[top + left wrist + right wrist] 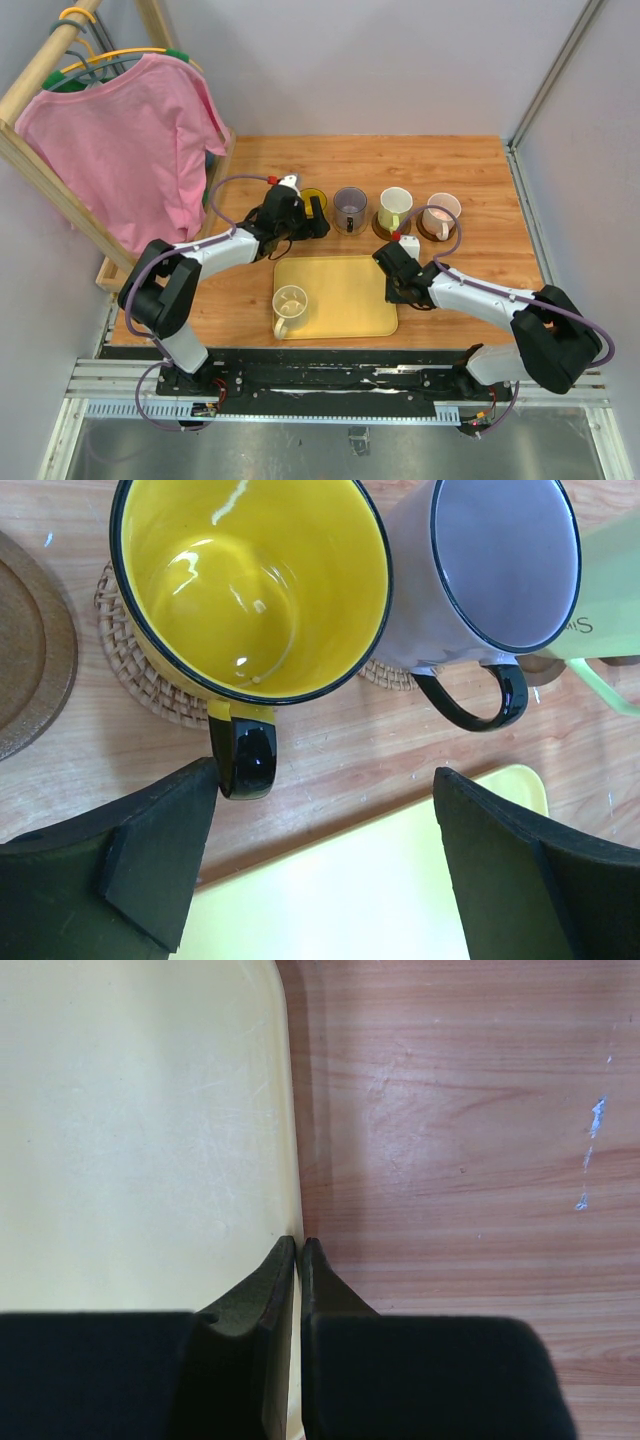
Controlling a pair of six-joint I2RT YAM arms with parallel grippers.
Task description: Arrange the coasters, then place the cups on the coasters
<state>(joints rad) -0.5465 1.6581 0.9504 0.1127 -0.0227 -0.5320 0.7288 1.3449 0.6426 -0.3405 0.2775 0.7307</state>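
A yellow cup [250,580] stands on a woven tan coaster [130,670], its black handle [245,760] just beside my left finger. My left gripper [325,800] is open and holds nothing. Right of it, a purple-grey cup [490,570] sits on another woven coaster [385,673]. A bare dark brown coaster [25,650] lies to the left. In the top view the row continues with a light green cup [394,208] and a pink cup [440,215]. A cream cup [290,303] stands on the yellow tray [345,290]. My right gripper [298,1245] is shut on the tray's right edge.
A wooden rack with a pink shirt [120,140] stands at the back left of the table. Grey walls close off the back and right sides. The yellow tray [140,1130] lies between the two arms, near the front.
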